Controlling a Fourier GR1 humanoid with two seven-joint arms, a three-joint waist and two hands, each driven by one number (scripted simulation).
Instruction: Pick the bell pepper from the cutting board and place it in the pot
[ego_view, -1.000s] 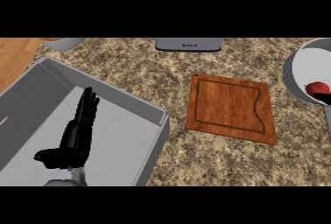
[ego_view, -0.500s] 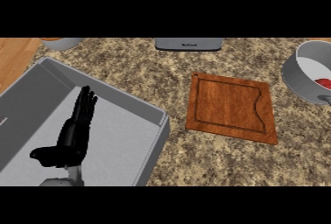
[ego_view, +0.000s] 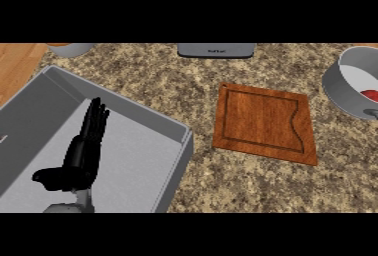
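Observation:
A red bell pepper (ego_view: 369, 95) lies inside the grey pot (ego_view: 341, 86) at the right edge, partly cut off by the frame. The wooden cutting board (ego_view: 264, 122) sits bare in the middle of the granite counter. My left hand (ego_view: 80, 159) shows at the lower left over the grey sink, fingers straight and pointing up, open and holding nothing. My right hand is out of sight.
A large grey sink basin (ego_view: 140, 150) fills the left side. A grey appliance (ego_view: 215, 50) stands at the top centre and a small grey bowl (ego_view: 71, 48) at the top left. A wooden strip (ego_view: 16, 62) runs along the upper left.
The pot at the right has shifted and tilted in view. The left hand has shifted a little and stays open.

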